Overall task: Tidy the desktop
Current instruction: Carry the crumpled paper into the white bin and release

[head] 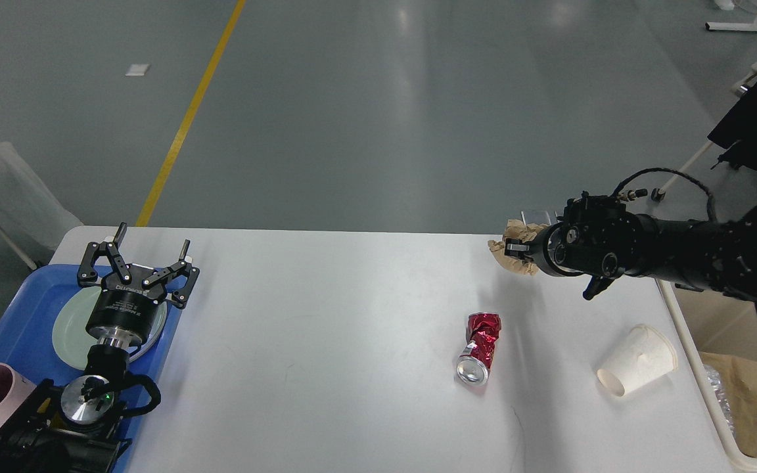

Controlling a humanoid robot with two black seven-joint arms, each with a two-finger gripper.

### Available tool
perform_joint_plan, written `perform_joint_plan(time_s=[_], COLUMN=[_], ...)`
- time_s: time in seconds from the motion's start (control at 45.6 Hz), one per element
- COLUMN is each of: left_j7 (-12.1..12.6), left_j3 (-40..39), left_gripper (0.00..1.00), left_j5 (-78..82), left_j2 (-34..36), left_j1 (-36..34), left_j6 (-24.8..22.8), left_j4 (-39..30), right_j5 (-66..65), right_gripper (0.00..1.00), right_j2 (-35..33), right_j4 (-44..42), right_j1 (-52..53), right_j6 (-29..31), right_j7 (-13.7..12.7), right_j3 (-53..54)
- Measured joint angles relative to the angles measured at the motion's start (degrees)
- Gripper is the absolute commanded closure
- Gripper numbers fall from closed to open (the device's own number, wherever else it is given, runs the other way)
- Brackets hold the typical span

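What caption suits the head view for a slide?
Right hand lifts crumpled brown paper above the desktop; crushed red can and paper cup remain.

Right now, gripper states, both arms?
Left gripper: open, empty, over the blue tray.
Right gripper: shut on the crumpled brown paper, lifted above the desktop.

The table (326, 341) is matt white and smooth (faintly scuffed). The crushed can (480, 345) is glossy red metal; the brown wad (516, 253) is crumpled paper; the tray (10, 328) is blue plastic.
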Motion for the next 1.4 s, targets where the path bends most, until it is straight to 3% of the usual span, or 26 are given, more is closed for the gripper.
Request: perform_joint_plan(time_s=[0.461, 0.724, 0.855, 1.053, 1.25, 1.404], left_j7=[0.0, -0.1, -0.1, -0.1, -0.1, -0.1], left_j3=[0.0, 0.0, 0.1, 0.1, 0.1, 0.1], left_gripper=[0.04, 0.04, 0.04, 0.04, 0.04, 0.04], left_j5=[0.0, 0.0, -0.1, 0.0, 0.0, 0.0], left_j2=[0.0, 0.0, 0.0, 0.1, 0.1, 0.1], left_j1=[0.0, 0.0, 0.0, 0.0, 0.1, 0.1], left_j6=[0.0, 0.0, 0.0, 0.1, 0.1, 0.1], left_j4=[0.0, 0.0, 0.0, 0.0, 0.0, 0.1], right_j5=[5.2, 7.1, 7.1, 7.1, 6.3, 3.9], right_gripper=[1.0, 1.0, 1.0, 1.0, 1.0, 1.0], right_j2=[-1.3, -4.9, -5.9, -6.6, -11.0, -13.7], right_j4=[33.2, 43.8, 46.2, 46.2, 44.1, 40.8], right_j1=[38.1, 48.6, 49.8, 50.0, 48.0, 45.3], right_j6=[15.7, 23.7, 23.7, 23.2, 22.2, 21.9], right_j7=[-0.5, -0.2, 0.3, 3.3, 4.4, 10.7], right_j3=[-14.7, -17.7, -18.0, -22.0, -28.5, -35.4])
